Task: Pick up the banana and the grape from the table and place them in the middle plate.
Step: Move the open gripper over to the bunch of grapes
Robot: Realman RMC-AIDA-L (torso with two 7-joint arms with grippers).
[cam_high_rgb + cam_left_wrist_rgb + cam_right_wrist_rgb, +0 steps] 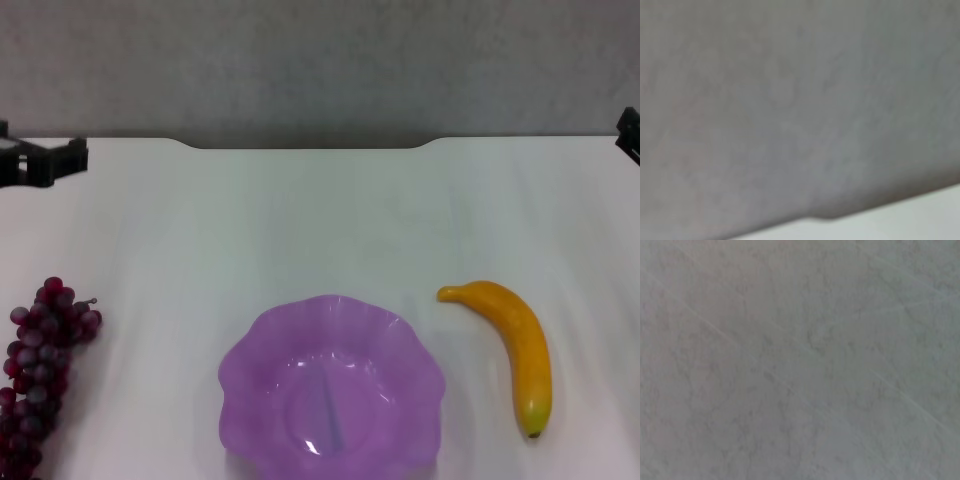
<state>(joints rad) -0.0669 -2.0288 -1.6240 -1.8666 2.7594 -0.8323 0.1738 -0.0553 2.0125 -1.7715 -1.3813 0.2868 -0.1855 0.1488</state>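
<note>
In the head view, the yellow-orange banana (515, 345) lies on the white table (330, 220), to the right of the plate, with its dark tip toward me. The bunch of dark red-purple grapes (40, 370) lies at the table's left edge, partly cut off by the frame. The translucent purple middle plate (250, 370) with its wavy rim sits near the front centre and holds nothing. My left gripper (45, 160) is moving at the far left of the table. Only a black corner of my right gripper (630, 135) shows at the far right edge. Both are far from the fruit.
A grey wall (320, 60) stands behind the table's notched far edge. The left wrist view shows that grey wall (790, 100) and a strip of the white table (920, 215). The right wrist view shows only a grey mottled surface (800, 360).
</note>
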